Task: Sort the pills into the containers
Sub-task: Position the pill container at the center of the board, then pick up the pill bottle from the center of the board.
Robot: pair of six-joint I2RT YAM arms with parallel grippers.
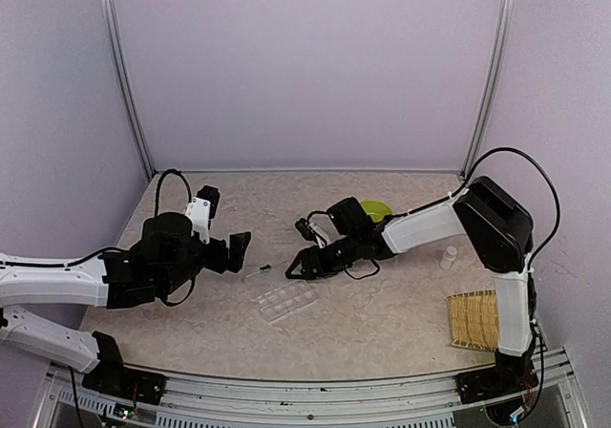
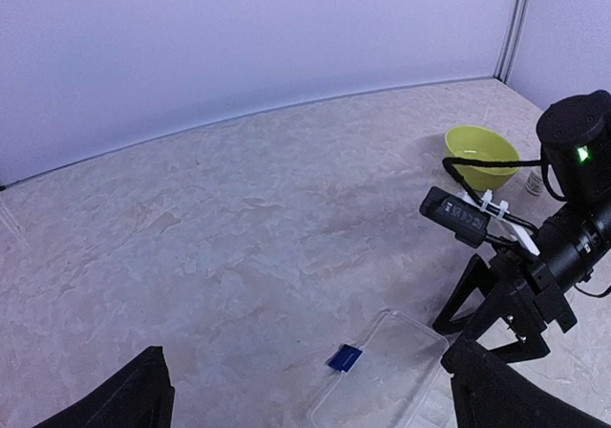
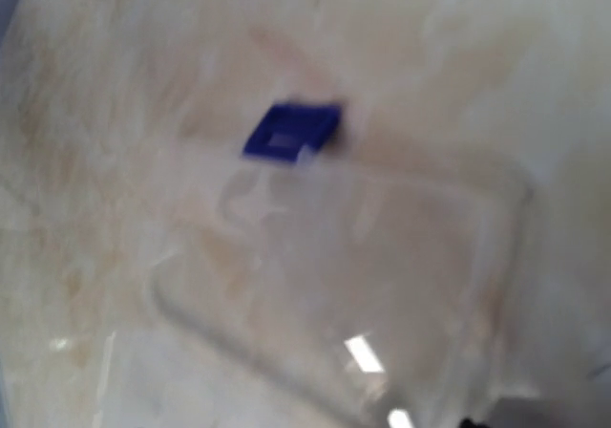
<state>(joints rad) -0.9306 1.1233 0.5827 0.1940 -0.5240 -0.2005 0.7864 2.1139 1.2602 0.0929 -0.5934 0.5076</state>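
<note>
Left gripper hangs well above the table, its two dark fingers spread wide with nothing between them. Facing it, the right gripper tips down toward the tabletop, jaws partway apart, and I see nothing in them. The clear pill box lies flat near the front middle, just in front of the right gripper, its row of compartments showing. Between the grippers, a small blue tab sits against a flat clear plastic piece; whether that belongs to the box, I cannot tell. Pills? Too tiny to make out. Lime-green bowl behind the right arm, white bottle and wicker tray off right.
</note>
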